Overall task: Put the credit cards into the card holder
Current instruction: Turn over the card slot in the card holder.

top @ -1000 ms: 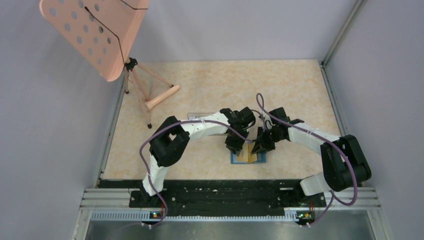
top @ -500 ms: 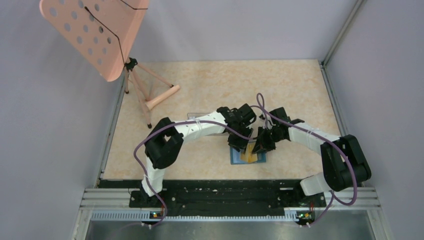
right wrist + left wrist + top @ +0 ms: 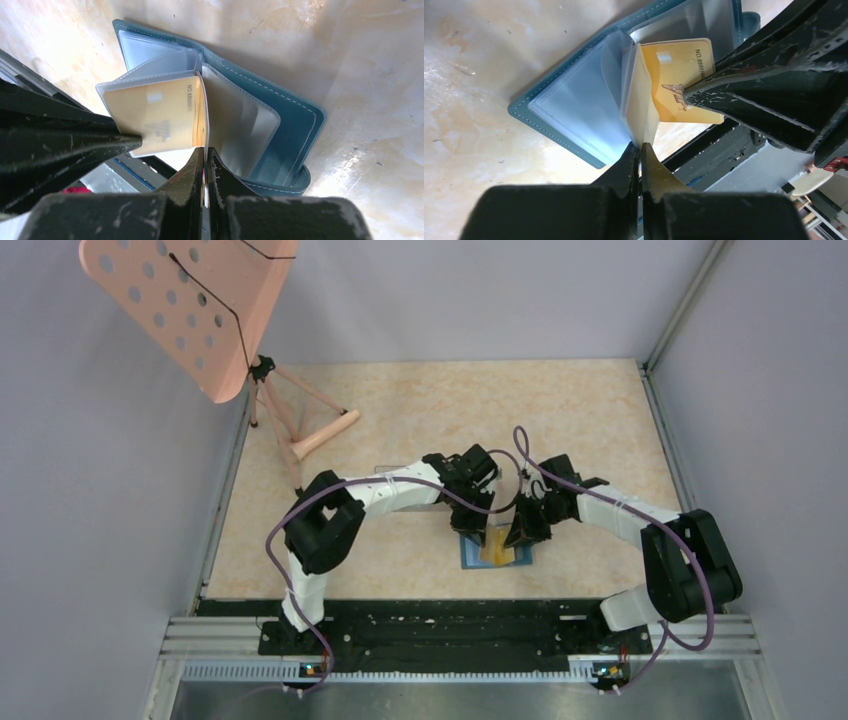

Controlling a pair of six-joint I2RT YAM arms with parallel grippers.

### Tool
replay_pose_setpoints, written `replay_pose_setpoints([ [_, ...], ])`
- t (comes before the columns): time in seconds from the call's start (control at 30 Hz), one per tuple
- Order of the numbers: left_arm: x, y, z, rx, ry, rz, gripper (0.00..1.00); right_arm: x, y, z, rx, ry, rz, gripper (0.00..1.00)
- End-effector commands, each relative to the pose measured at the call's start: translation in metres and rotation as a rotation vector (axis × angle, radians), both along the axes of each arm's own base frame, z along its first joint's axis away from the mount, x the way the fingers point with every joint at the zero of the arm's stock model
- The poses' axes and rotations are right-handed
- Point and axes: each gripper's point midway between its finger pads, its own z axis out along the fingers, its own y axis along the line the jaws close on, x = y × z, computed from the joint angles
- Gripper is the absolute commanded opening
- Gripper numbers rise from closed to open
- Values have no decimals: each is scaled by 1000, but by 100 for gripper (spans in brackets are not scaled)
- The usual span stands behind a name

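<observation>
The card holder (image 3: 470, 560) is a teal wallet lying open on the table, its clear pockets fanned up. In the left wrist view my left gripper (image 3: 640, 146) is shut on the edge of one clear pocket leaf (image 3: 636, 90) of the card holder (image 3: 569, 110). An orange-yellow credit card (image 3: 679, 65) sits partly inside that pocket. My right gripper (image 3: 205, 150) is shut on the card's (image 3: 150, 115) outer edge, beside the teal cover (image 3: 295, 125). From above, the left gripper (image 3: 470, 532) and the right gripper (image 3: 520, 532) face each other over the wallet. A second card shows in the clear pocket leaf at my left gripper.
A pink perforated music stand (image 3: 190, 310) on a tripod (image 3: 300, 435) stands at the back left. Grey walls enclose the table on three sides. A black and metal rail (image 3: 460, 635) runs along the near edge, in front of the wallet.
My left gripper has closed onto the pocket leaf, and the left arm has shifted a little to the left. More of the orange card now shows over the wallet. The right arm has barely moved.
</observation>
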Motion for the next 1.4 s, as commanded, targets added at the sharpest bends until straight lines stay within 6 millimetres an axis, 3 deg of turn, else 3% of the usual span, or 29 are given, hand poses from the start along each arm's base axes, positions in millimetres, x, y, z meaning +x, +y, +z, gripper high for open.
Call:
replay_pose_setpoints([
  [0.0, 10, -19, 23, -150, -29, 22, 0, 14, 5, 15, 23, -84, 22, 0],
  [0.27, 19, 17, 23, -19, -47, 85, 0, 34, 7, 50, 27, -185, 5, 0],
  [0.4, 17, 24, 25, 37, -21, 100, 0, 44, 8, 68, 35, -241, -14, 0],
  [0.57, 21, 13, 27, 19, 4, 107, 3, 52, 3, 82, 31, -287, -49, 0],
  [0.67, 21, -1, 32, -36, 30, 90, 26, 55, -5, 87, 15, -308, -74, 0],
  [0.8, 19, -16, 35, -92, 64, 66, 43, 59, -18, 94, -14, -337, -116, 0],
  [1.1, 10, -45, 25, -207, 171, 17, 47, 65, -45, 103, -57, -363, -194, 0],
  [1.23, 7, -57, 19, -252, 198, -10, 53, 64, -47, 107, -49, -370, -194, 0],
  [1.37, 10, -62, 29, -286, 165, -32, 55, 62, -43, 109, -26, -371, -178, 0],
])
